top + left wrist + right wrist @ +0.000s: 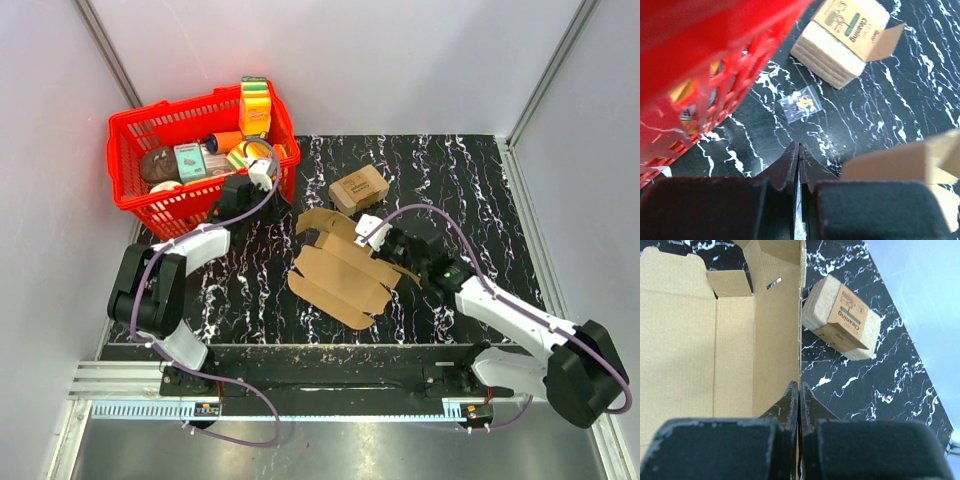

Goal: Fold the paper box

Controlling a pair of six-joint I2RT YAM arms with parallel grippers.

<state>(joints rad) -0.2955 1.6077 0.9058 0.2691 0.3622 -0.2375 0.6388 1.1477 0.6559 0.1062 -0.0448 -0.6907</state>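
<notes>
Two things crowd my left side: the red basket, packed with groceries at the far left corner of the bench, and the left arm moving right by its near right corner. Through the left wrist camera the basket's mesh wall fills the left of the view, very close to the left fingers. Ahead of them on the dark marbled top lie a small clear plastic bag with yellow bits inside and, further on, a sponge pack in a printed cardboard sleeve. That pack sits just beyond the far edge of the paper box, apart from it, and nothing rests on the box itself.

The left fingers are pressed together and grip nothing; a raised corner of the box shows just to their right, not touching them as far as I can see.

The box lies mid-bench, between the two arms, still mostly flat, with its far flaps and one side panel standing up. The right fingers are closed on the edge of that upright side panel: the cardboard edge runs straight into the seam between them, with the open inside of the box to their left.
</notes>
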